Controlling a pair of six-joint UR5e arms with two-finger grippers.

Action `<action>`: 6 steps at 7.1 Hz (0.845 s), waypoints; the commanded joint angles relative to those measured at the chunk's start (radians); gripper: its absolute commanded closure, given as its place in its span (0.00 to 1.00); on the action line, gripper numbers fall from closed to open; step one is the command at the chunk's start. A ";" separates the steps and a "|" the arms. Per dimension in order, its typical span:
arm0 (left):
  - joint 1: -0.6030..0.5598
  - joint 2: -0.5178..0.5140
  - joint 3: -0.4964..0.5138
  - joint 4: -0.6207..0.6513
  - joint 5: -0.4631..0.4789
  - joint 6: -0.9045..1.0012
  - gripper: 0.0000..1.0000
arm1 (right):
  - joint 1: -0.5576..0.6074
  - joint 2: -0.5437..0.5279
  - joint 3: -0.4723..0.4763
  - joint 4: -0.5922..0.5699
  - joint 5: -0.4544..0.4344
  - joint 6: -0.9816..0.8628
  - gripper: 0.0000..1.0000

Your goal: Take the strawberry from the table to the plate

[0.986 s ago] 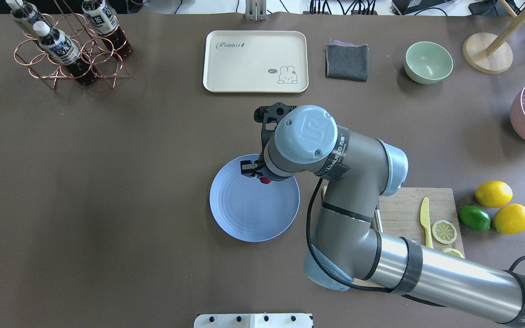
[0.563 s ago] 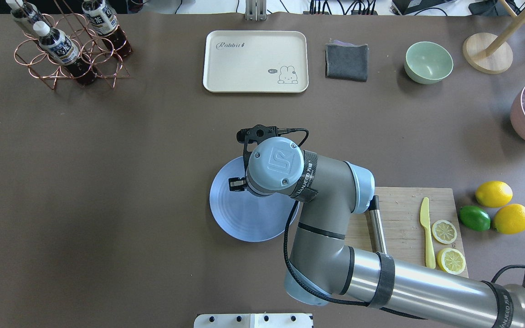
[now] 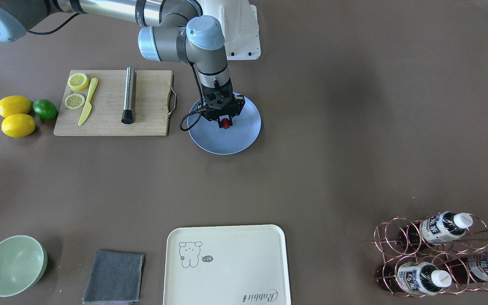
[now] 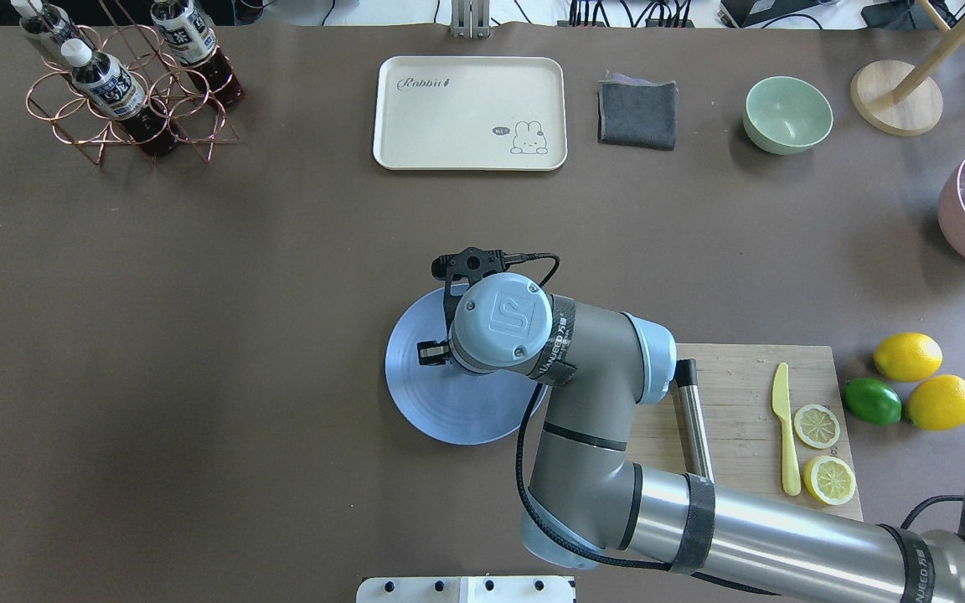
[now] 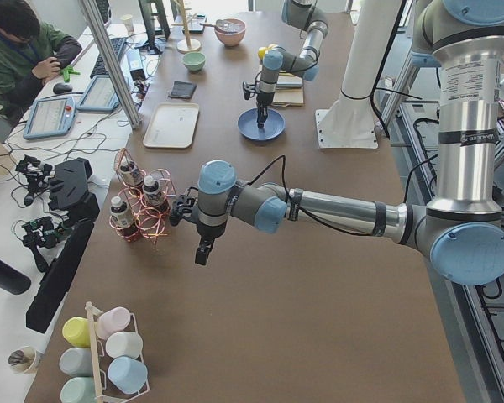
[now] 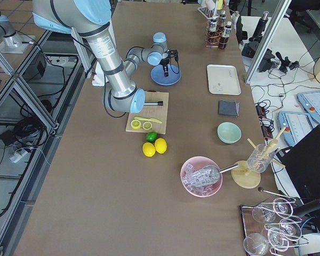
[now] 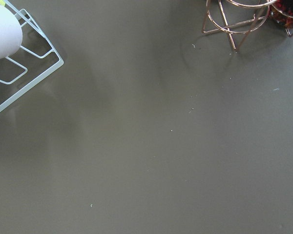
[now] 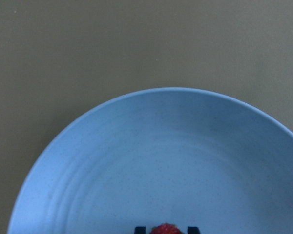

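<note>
The small red strawberry [image 3: 225,123] sits between the fingertips of my right gripper [image 3: 225,126], which is shut on it. It is low over the middle of the blue-grey plate [image 3: 240,139]; whether it touches the plate I cannot tell. In the right wrist view the strawberry [image 8: 166,229] shows at the bottom edge, over the plate [image 8: 136,161]. From overhead my wrist hides the berry, and only the plate [image 4: 424,402] shows. My left gripper [image 5: 201,253] hangs over the bare table [image 5: 302,319] near the bottle rack; whether it is open or shut I cannot tell.
A wooden cutting board [image 3: 151,106] with a metal muddler [image 3: 128,95], a yellow knife and lemon slices lies beside the plate. Beyond it are two lemons [image 3: 15,114] and a lime. A cream tray [image 3: 227,262], grey cloth, green bowl [image 3: 13,264] and copper bottle rack [image 3: 439,254] line the far side.
My right arm has drawn back towards the robot and come lower over the plate. The strawberry, seen at the plate's far edge before, is now hidden under the wrist in the overhead view.
</note>
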 commanded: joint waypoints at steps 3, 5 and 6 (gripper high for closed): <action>-0.002 0.005 -0.001 0.001 -0.003 0.000 0.02 | 0.111 -0.059 0.072 -0.015 0.125 0.017 0.00; -0.009 -0.004 -0.006 0.077 0.000 0.131 0.02 | 0.326 -0.281 0.247 -0.015 0.323 -0.132 0.00; -0.034 -0.005 -0.004 0.089 0.001 0.159 0.02 | 0.424 -0.375 0.277 -0.015 0.396 -0.282 0.00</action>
